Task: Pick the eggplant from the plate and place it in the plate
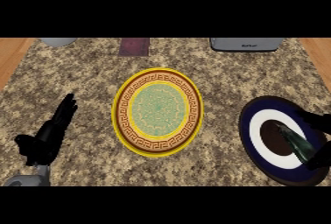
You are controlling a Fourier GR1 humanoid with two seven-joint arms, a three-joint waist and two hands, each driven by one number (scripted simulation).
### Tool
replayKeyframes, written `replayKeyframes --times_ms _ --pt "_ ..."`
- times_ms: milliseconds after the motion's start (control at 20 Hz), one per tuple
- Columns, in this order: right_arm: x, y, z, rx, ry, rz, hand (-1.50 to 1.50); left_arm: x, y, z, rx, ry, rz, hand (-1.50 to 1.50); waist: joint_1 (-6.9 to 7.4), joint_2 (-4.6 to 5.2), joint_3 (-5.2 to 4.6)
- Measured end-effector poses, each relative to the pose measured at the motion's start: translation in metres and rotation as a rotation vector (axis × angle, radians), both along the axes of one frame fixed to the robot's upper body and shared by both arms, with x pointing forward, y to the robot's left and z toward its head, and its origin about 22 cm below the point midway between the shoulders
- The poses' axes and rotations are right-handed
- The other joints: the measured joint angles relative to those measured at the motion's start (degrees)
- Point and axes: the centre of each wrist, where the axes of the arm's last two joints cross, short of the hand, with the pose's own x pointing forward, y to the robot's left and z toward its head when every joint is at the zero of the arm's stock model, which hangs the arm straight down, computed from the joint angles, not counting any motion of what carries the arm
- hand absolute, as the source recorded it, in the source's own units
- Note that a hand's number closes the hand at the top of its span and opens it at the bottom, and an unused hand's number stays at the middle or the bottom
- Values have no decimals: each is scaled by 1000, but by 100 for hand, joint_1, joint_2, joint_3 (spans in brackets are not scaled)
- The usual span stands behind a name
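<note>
The left hand [47, 138] rests near the left edge of the counter [77, 70], its grey forearm coming up from the near left corner. Its fingers are straight and together, pointing to the far edge, and it holds nothing.

The right hand [318, 121] shows only partly at the right edge of the counter, above the blue plate [249, 129]. It is just beside the eggplant [297, 144], perhaps touching it. I cannot tell whether this hand is spread or closed on the eggplant.

The eggplant is dark, long and narrow. It lies slanted on the blue plate, from the brown middle across the white ring toward the near right rim.

A yellow plate [123, 109] with a patterned brown ring and green middle lies in the counter's middle, bare, well apart from both hands. Along the far edge stand a grey appliance [245, 43], a dark red object [134, 46] and a grey round object [58, 41].
</note>
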Motion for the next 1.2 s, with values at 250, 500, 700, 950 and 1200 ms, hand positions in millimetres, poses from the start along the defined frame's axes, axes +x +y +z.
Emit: replayKeyframes --times_ms 250,500,700,950,1200 --pt "-1 7 -20 -35 21 17 -150 -1 -1 -5 2 -1 0 0 -7 0 -1" --pt "4 10 -30 -71 26 32 -150 3 -4 -10 3 -7 0 0 -15 -32 -49" --pt "8 4 -32 -55 28 54 150 5 -1 -10 5 0 0 0 -3 -48 -82" --pt "5 5 -41 -53 -7 74 150 6 -1 -8 2 2 -2 0 -21 -74 -143" --pt "2 10 -45 -60 -63 93 150 5 -5 -9 1 2 1 0 -51 -81 -157"
